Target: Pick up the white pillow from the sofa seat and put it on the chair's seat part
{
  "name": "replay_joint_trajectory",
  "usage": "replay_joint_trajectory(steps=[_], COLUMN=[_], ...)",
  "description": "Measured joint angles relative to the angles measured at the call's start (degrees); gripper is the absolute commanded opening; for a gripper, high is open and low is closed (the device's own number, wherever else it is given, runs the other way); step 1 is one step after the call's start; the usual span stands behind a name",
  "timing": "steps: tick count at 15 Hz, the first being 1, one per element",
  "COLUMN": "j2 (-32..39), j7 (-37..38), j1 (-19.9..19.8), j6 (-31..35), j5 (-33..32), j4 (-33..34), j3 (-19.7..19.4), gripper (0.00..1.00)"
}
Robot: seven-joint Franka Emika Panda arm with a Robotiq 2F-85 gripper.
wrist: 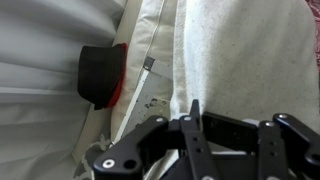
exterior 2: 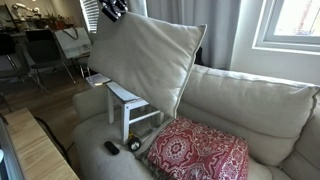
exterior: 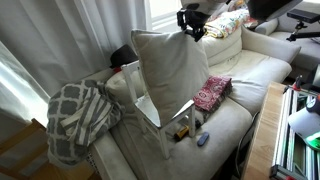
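In an exterior view the gripper [exterior: 190, 24] is clamped on the top corner of the white pillow [exterior: 170, 65]. The pillow hangs upright over the chair [exterior: 150, 105], which stands on the sofa [exterior: 255, 75]. This view shows the patterned blanket [exterior: 75, 115] beside the chair.

In an exterior view from the front, the gripper [exterior 2: 114, 12] pinches the upper left corner. The pillow [exterior 2: 145, 60] hangs below it, broad face to the camera and long axis sloping down to the right. Its lower edge drops in front of the chair [exterior 2: 127, 100]. Whether it touches the seat I cannot tell. A red cushion [exterior 2: 200, 150] lies on the sofa [exterior 2: 255, 100].

The wrist view alone shows the gripper [wrist: 193, 112] close up, with the pillow [wrist: 245, 55] filling the right side and a black-and-red object [wrist: 100, 75] to the left.
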Motion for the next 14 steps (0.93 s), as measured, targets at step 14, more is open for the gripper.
replay_joint_trajectory(steps=[14], j2=[20.2], j7=[20.0], j1=[0.8], j6=[0.1], j5=[-22.3], j4=[19.6], j3=[2.6], gripper=[0.00])
